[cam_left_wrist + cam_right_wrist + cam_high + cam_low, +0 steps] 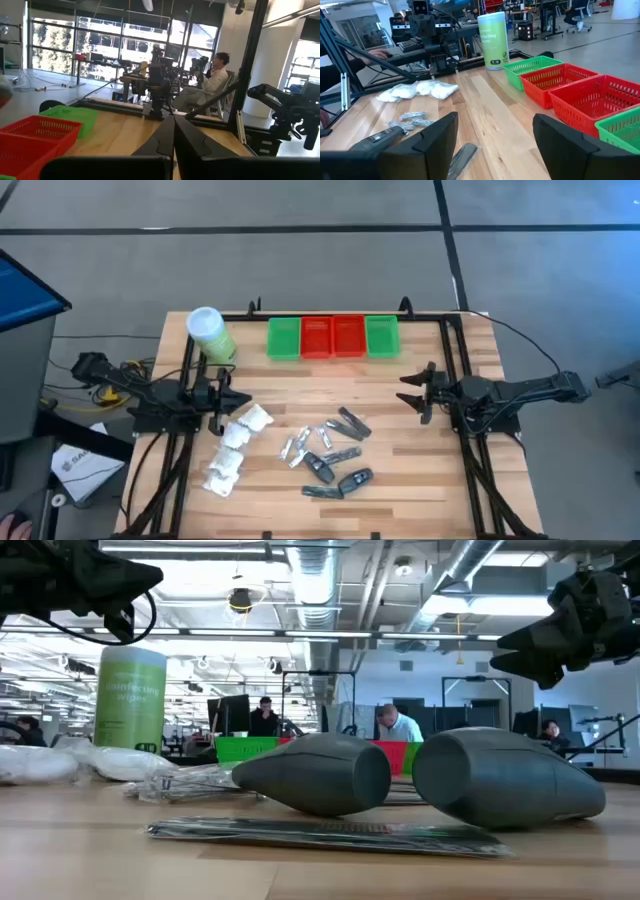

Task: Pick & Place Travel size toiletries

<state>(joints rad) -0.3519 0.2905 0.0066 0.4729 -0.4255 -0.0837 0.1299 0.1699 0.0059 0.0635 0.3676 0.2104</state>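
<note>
The toiletries lie loose on the near half of the table: white puffy packets [235, 445], silver foil sachets [298, 445] and dark oblong pieces [335, 470]. In the low view two dark pieces [320, 775] fill the foreground, with white packets [60, 762] to the left. The right wrist view shows the packets [417, 90] and sachets [412, 119]. My left gripper [228, 393] hovers shut just beyond the white packets, its fingers together [174, 122]. My right gripper [414, 392] hovers open at the table's right side, away from the items [495, 132].
A row of trays stands at the far edge, green [284, 338], red [332, 337], red, green [382, 336]. A tall light-green canister [210, 335] stands left of them. Bare wood [330, 385] lies between the grippers. People sit in the room behind [400, 725].
</note>
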